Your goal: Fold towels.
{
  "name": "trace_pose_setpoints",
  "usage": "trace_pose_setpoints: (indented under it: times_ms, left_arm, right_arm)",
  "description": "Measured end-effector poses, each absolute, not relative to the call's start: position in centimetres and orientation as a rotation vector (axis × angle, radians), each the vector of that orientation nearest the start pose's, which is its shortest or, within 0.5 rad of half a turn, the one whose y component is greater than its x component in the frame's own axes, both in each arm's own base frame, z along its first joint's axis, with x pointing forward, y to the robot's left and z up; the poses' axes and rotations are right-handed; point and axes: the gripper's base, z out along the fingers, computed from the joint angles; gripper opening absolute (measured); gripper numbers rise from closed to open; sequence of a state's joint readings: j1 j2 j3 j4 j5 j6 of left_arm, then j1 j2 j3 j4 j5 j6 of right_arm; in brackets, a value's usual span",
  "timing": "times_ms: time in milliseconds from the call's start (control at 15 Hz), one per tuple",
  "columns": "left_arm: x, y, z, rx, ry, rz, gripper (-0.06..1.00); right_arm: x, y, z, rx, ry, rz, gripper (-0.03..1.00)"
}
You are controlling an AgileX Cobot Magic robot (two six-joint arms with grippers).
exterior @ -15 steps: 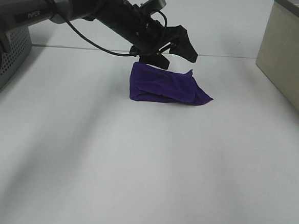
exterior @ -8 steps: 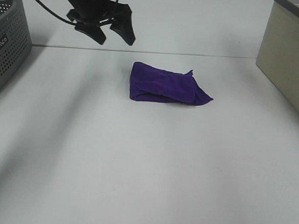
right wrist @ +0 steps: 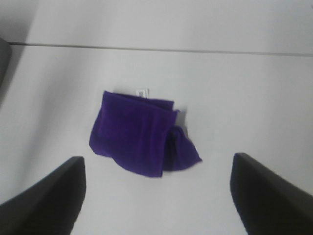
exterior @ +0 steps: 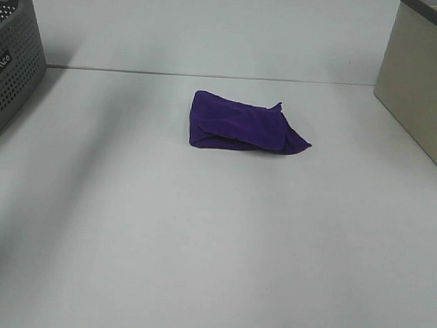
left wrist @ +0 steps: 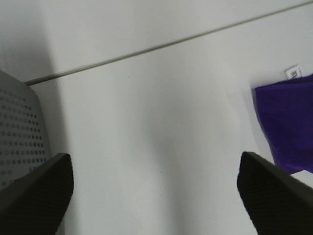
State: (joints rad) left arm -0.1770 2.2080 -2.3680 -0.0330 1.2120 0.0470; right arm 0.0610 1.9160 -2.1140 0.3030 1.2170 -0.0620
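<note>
towel [exterior: 240, 124]: lies folded, a bit messy, near the back middle of the table | left gripper [left wrist: 151, 196]: fingers wide apart, holds nothing | right gripper [right wrist: 156, 196]: fingers apart, above towel | I judge I should pinch the loose corner gently, then smooth it flat

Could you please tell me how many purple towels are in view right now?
1: the purple towel lies folded on the white table. The grey basket may hide more.
</note>
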Motion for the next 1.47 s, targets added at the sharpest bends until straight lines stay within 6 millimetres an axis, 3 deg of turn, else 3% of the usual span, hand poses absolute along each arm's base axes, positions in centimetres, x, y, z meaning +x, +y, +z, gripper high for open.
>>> trace_pose_setpoints:
  times_ms: [67, 200, 267, 400, 600, 667, 800, 933, 1000, 1067, 1333, 1467]
  left_arm:
    - [46.7, -7.3, 35.6, 0.236, 2.502, -0.101, 0.84]
    - [43.0, -4.1, 38.2, 0.162, 2.517, -0.053, 0.84]
    - [39.4, -2.3, 39.2, 0.126, 2.547, -0.007, 0.84]
    - [33.2, -1.5, 41.1, 0.118, 2.540, 0.033, 0.84]
    - [23.6, -0.9, 41.2, 0.117, 2.461, 0.045, 0.84]
    - [22.1, -0.8, 41.1, 0.116, 2.438, 0.044, 0.84]
    - [16.3, -0.5, 38.5, 0.116, 2.429, 0.044, 0.84]
    - [10.9, -0.2, 36.2, 0.113, 2.383, 0.043, 0.84]
    - [6.0, 0.0, 34.2, 0.106, 2.283, 0.042, 0.84]
    - [4.0, 0.1, 33.2, 0.102, 2.228, 0.041, 0.84]
    - [-1.1, 0.4, 29.8, 0.089, 2.054, 0.036, 0.84]
    - [-2.1, 0.2, 28.6, 0.092, 2.106, 0.014, 0.84]
  right_arm:
    - [38.8, 3.7, 40.6, -0.113, 2.493, 0.372, 0.79]
    - [32.3, 2.7, 41.5, -0.166, 2.512, 0.311, 0.78]
    - [26.2, 2.5, 42.9, -0.224, 2.462, 0.269, 0.78]
    - [19.6, 2.4, 43.3, -0.249, 2.399, 0.249, 0.78]
    - [10.0, 2.3, 43.8, -0.260, 2.226, 0.219, 0.78]
    - [8.8, 2.3, 43.7, -0.262, 2.202, 0.215, 0.78]
    - [4.1, 2.2, 42.5, -0.266, 2.105, 0.200, 0.78]
    - [0.7, 2.0, 40.4, -0.269, 2.045, 0.168, 0.78]
    - [-1.3, 1.9, 36.9, -0.267, 2.036, 0.151, 0.78]
    - [-2.0, 1.8, 35.2, -0.261, 2.029, 0.148, 0.78]
    - [-2.0, 1.6, 30.1, -0.201, 1.961, 0.137, 0.78]
    - [-1.0, 1.5, 28.5, -0.180, 2.000, 0.134, 0.78]
